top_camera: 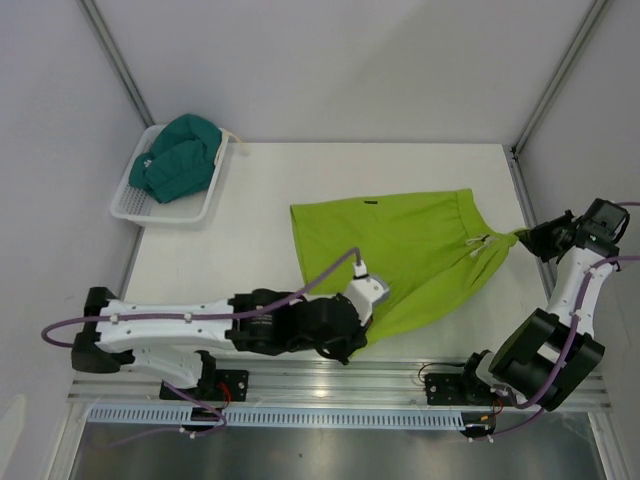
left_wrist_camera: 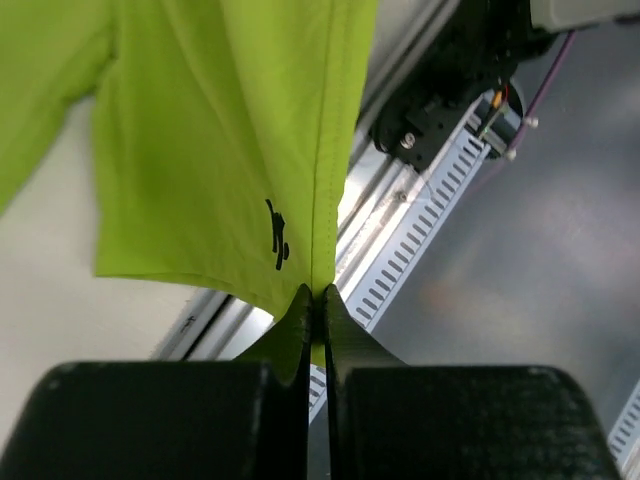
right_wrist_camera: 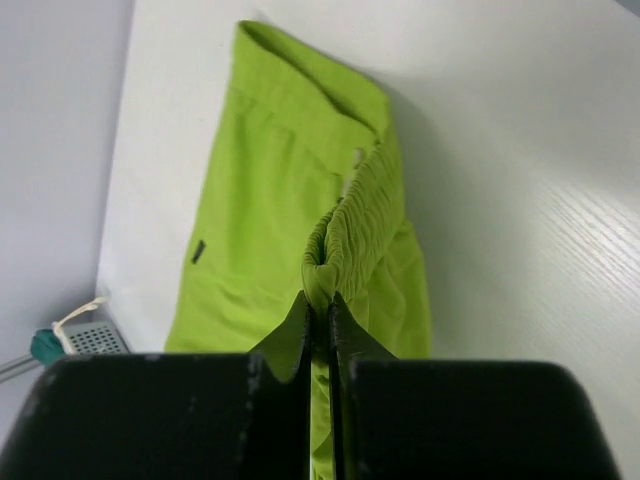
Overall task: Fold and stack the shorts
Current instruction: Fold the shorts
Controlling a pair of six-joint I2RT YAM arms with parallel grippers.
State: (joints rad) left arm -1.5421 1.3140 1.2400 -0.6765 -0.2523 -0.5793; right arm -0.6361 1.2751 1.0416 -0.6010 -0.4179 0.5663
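Holds the lime green shorts (top_camera: 400, 245) by two ends. Clamps a hem corner in the left gripper (left_wrist_camera: 315, 298), closed to a sliver with only cloth between the fingertips. Just beyond those tips, in the left wrist view, shows the leg panel stretching away, with a small dark logo (left_wrist_camera: 278, 235) close beside the pinched seam. To the right of the fingers, takes in a slotted metal rail (left_wrist_camera: 420, 225) and the grey floor.

Clamps the gathered waistband in the right gripper (right_wrist_camera: 320, 300), likewise pressed tight on fabric, with bunched elastic rising straight out from between the tips. Ahead of that grip, spreads most of the garment across the white table (right_wrist_camera: 520, 150), with a small dark tag (right_wrist_camera: 200, 250) well ahead and to the left of the fingers.

Seen from above, pulls the shorts taut between the two grips, with white drawstring ends (top_camera: 478, 245) dangling just short of the right gripper, and the near corner lifted at the left one, over the table's near edge.

Stands well apart from the dark teal shorts (top_camera: 180, 155), heaped in a white mesh basket (top_camera: 130, 207) far ahead and to the left of the left gripper.
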